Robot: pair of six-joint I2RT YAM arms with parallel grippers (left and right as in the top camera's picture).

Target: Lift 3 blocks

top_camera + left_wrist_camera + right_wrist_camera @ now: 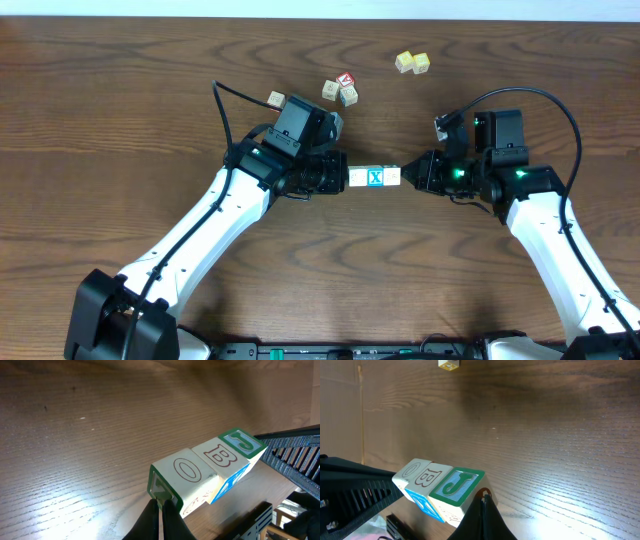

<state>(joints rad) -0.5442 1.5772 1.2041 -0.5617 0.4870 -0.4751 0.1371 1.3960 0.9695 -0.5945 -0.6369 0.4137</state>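
Squeezing row of three square-edged wooden cubes (375,178) between left tool (345,177) and right tool (405,176), both fully closed

The left fingers (150,521) and right fingers (489,520) are cropped by the bottom edge of their wrist views. The blue side face of the row of three blocks (376,177) is too oblique there to read. Overhead, letters on the loose cubes (340,90) are too small to read. A yellowish cube (449,364) is cut by the top edge.
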